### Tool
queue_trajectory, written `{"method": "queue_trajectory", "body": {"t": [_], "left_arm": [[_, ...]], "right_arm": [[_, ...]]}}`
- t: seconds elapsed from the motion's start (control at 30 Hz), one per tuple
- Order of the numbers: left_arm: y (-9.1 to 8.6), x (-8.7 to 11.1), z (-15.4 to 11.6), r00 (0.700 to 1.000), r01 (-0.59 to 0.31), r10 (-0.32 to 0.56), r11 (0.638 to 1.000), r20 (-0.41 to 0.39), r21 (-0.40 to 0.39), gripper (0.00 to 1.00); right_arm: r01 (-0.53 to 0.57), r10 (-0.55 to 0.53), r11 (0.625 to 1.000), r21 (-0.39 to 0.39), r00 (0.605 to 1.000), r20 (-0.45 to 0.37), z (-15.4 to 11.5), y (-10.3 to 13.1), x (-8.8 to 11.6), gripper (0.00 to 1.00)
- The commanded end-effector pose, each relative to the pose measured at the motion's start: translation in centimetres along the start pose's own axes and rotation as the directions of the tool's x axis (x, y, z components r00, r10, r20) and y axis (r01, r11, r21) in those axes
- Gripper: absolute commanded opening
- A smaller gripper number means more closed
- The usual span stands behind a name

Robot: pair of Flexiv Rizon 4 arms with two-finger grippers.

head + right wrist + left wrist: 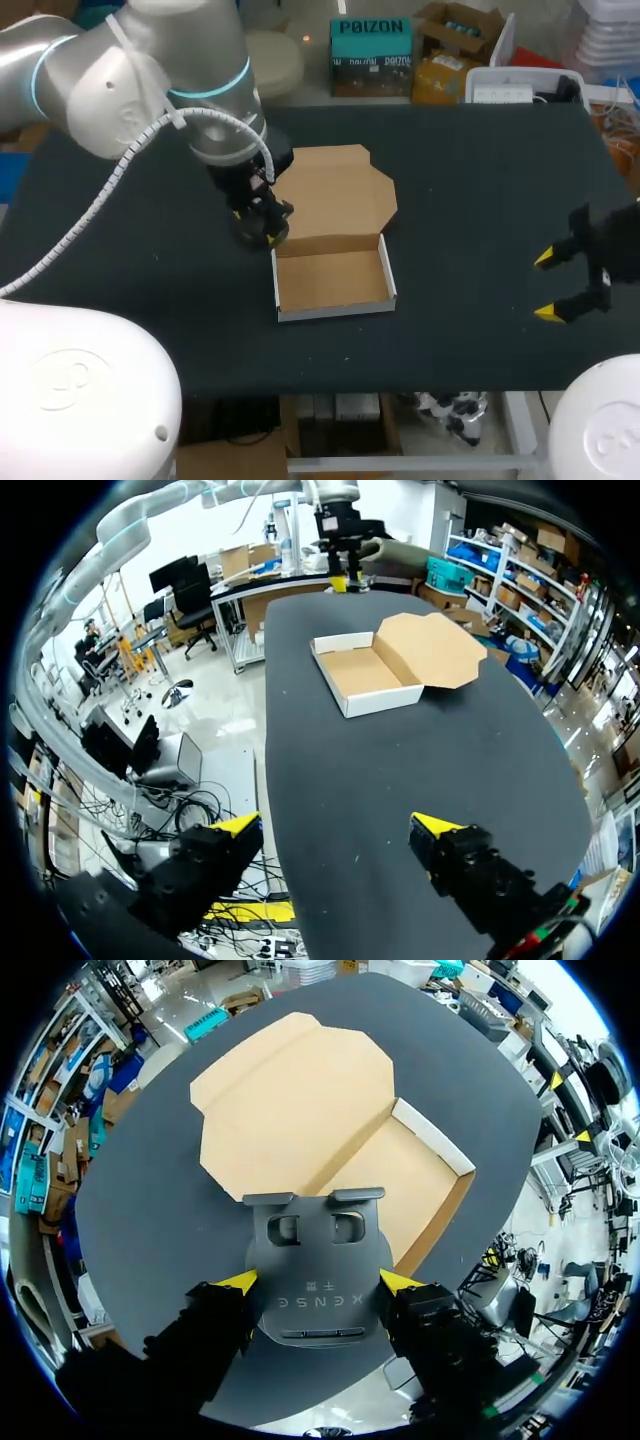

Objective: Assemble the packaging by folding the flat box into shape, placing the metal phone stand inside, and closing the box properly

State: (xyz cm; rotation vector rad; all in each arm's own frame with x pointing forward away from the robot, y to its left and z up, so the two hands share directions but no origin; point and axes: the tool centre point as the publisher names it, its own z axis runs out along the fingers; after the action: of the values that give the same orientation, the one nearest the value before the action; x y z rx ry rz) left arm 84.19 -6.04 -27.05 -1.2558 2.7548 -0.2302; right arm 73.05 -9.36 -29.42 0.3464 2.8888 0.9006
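Your left tool [318,1281] grips the phone stand [312,1252] beside the open box [333,278] | your right tool [547,286] stands open over the table [480,200]

Brown cardboard box [333,280] at frame centre, folded into an open tray, lid [340,195] lying flat behind; dark grey phone stand [318,1260] clamped in left hand [319,1282] by the tray's upper-left corner

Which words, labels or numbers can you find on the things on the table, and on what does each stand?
Phone stand, in the left claw: one short row of pale capitals, upside down in the left wrist view; a brand mark, not spelled out.
Small characters next to it: too small to read.
Box: no print shows.
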Motion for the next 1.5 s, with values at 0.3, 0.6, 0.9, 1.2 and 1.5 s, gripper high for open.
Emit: {"method": "queue_trajectory", "body": {"t": [0.3,0.6,0.9,1.2,1.5], "left_arm": [[-2.1,3.1,1.5,0.999,-0.034,0.035,0.999,0.027,-0.021,0.00],[-4.0,4.5,3.5,0.999,-0.050,0.050,0.998,-0.007,-0.032,0.00],[-4.7,5.4,5.3,0.998,-0.059,0.058,0.997,-0.035,-0.040,0.00],[-5.1,6.6,7.2,0.996,-0.079,0.077,0.996,-0.050,-0.051,0.00],[-5.3,7.3,9.2,0.995,-0.086,0.082,0.994,-0.063,-0.064,0.00]], "right_arm": [[0.000,0.000,1.000,-0.003,1.000,-0.002,-0.2,0.0,0.0,1.00],[0.000,0.000,1.000,-0.003,1.000,-0.002,-0.2,0.0,0.0,1.00],[0.000,0.000,1.000,-0.003,1.000,-0.002,-0.2,0.0,0.0,1.00],[0.000,0.000,1.000,-0.003,1.000,-0.002,-0.2,0.0,0.0,1.00],[0.000,0.000,1.000,-0.003,1.000,-0.002,-0.2,0.0,0.0,1.00]]}}
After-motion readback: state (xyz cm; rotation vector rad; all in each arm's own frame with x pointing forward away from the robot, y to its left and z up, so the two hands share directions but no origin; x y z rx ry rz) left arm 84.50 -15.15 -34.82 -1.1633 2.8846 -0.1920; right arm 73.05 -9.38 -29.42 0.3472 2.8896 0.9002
